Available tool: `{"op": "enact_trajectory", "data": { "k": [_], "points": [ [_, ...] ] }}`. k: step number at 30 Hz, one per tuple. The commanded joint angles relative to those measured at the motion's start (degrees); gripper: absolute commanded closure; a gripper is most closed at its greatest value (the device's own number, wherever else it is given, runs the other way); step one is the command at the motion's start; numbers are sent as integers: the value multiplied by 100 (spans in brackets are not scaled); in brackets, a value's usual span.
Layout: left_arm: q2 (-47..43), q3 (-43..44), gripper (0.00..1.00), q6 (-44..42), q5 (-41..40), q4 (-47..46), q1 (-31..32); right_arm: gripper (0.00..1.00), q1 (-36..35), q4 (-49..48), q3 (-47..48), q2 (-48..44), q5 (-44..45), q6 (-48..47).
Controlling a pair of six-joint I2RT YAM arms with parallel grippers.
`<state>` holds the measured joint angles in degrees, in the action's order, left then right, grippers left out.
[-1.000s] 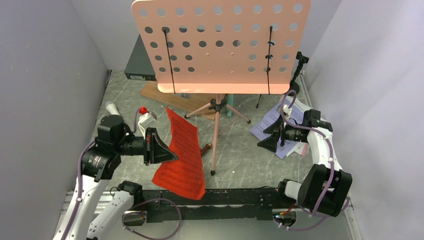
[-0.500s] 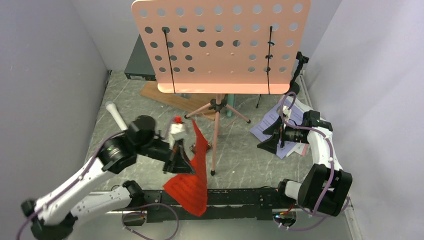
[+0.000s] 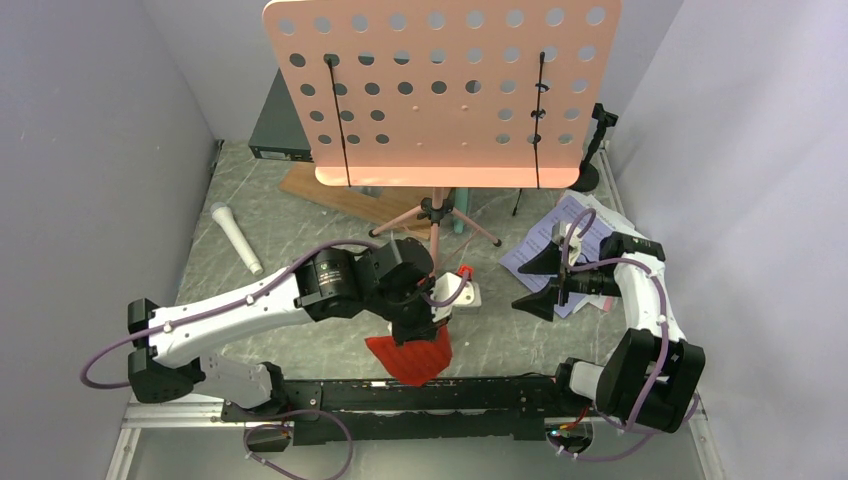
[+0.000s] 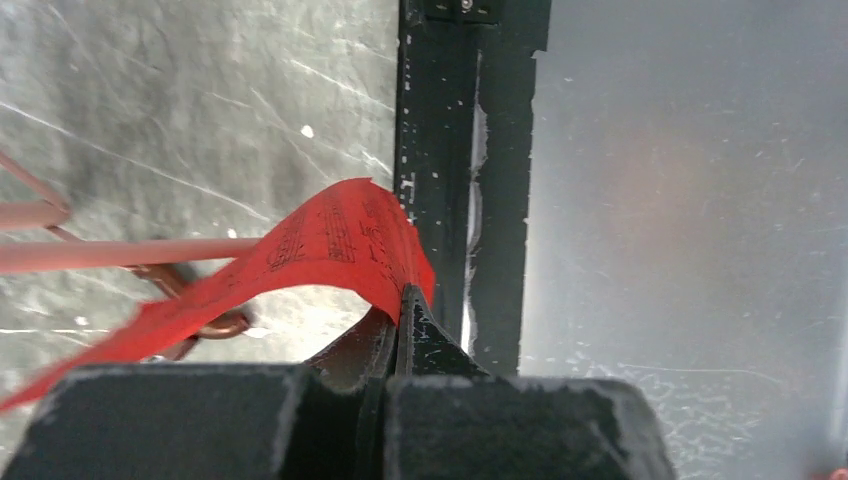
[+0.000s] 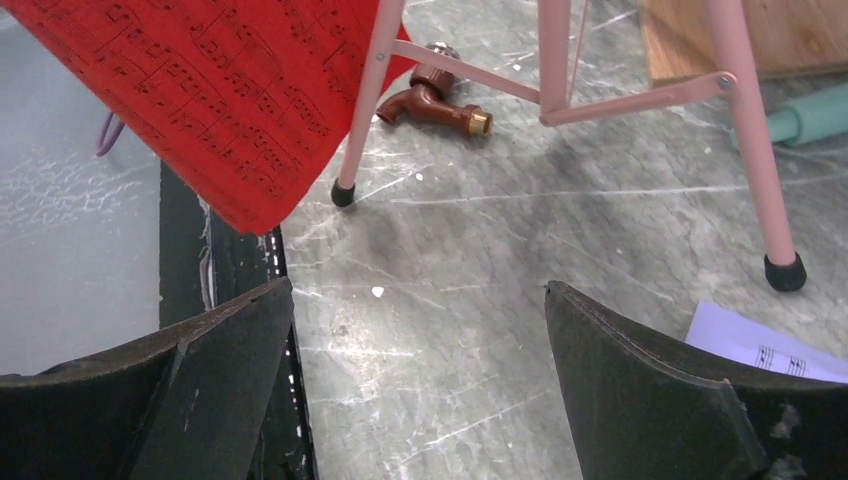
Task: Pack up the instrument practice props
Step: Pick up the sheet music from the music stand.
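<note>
The pink perforated music desk [image 3: 440,90] stands on its pink tripod legs [image 3: 432,270] at mid-table. My left gripper [image 3: 410,335] is shut on the edge of a red sheet-music page [image 3: 412,355], which curls out from the closed jaws [image 4: 403,300] over the black front rail. To the right, my right gripper [image 3: 535,283] hangs open and empty above bare table [image 5: 418,290], with the pale lavender pages [image 3: 555,245] just behind it. A white microphone [image 3: 236,238] lies at the left. A mint microphone [image 5: 810,115] lies past the tripod. A black mic mount [image 3: 595,140] stands at the back right.
A dark grey flat box [image 3: 280,130] and a wooden board [image 3: 330,190] sit behind the stand. A small brown piece [image 5: 435,100] lies by a tripod foot [image 5: 343,193]. The black rail [image 3: 480,395] runs along the near edge. Grey walls close in on both sides.
My left arm has swung right and down with the red page, from left of the tripod to the front rail. The right gripper has stayed open and only turned slightly.
</note>
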<state>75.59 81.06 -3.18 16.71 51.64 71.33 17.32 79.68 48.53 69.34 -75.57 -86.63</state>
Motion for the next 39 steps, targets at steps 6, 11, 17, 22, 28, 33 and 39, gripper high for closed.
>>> {"op": "enact_trajectory", "data": {
  "k": [6, 11, 17, 22, 28, 33, 39],
  "points": [
    [562, 1277, 100, -709, -128, 587, 449, 0, -255, 607, 52, -63, -350, -1127],
    [1356, 2311, 100, -868, -406, 985, 1291, 0, -334, 606, 94, -7, -330, -1120],
    [1543, 2449, 100, -1061, -988, 1416, 1390, 0, -335, 603, 104, -32, -318, -1085],
    [670, 1465, 100, -1044, -690, 913, 439, 0, -335, 616, 104, -51, -323, -1091],
    [90, 825, 100, -980, -681, 763, -222, 0, -335, 608, 78, -43, -327, -1096],
    [217, 772, 100, -930, -932, 826, -379, 0, -372, 610, 56, -17, -349, -1101],
    [309, 804, 100, -952, -1197, 723, -442, 0, -452, 616, 29, -2, -358, -1127]
  ]
}}
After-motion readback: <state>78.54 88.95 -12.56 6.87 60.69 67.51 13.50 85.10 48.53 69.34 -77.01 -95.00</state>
